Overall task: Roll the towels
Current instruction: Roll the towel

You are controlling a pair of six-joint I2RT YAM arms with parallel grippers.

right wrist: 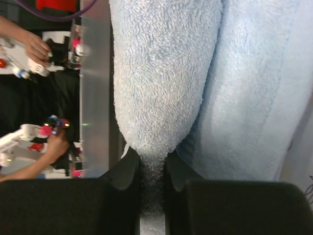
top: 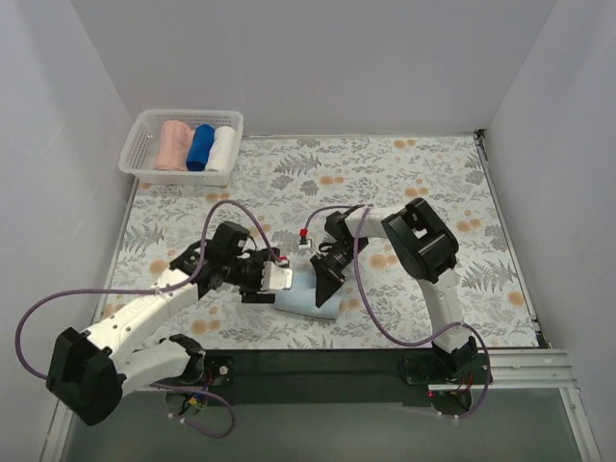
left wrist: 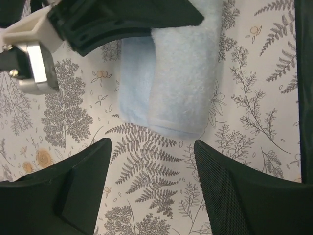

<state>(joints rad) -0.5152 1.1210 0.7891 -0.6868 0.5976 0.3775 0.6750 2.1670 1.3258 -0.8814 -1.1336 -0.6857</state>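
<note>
The light sky-blue towel (top: 308, 300) lies partly rolled on the floral cloth near the front middle. My right gripper (top: 324, 282) is over it and is shut on a thick fold of it (right wrist: 161, 73), with terry pinched between the fingers (right wrist: 126, 169). My left gripper (top: 269, 287) is open and empty at the towel's left end. In the left wrist view its fingers (left wrist: 244, 186) straddle bare cloth just short of the towel's end (left wrist: 181, 73), not touching it. A salmon-pink roll (top: 173, 144) lies in the basket.
A white basket (top: 140, 166) at the back left holds the pink roll, a dark royal-blue roll (top: 200, 146) and a white roll (top: 223, 147). The floral cloth (top: 404, 183) covers the table. The right gripper's body (left wrist: 122, 19) reaches across the top of the left wrist view.
</note>
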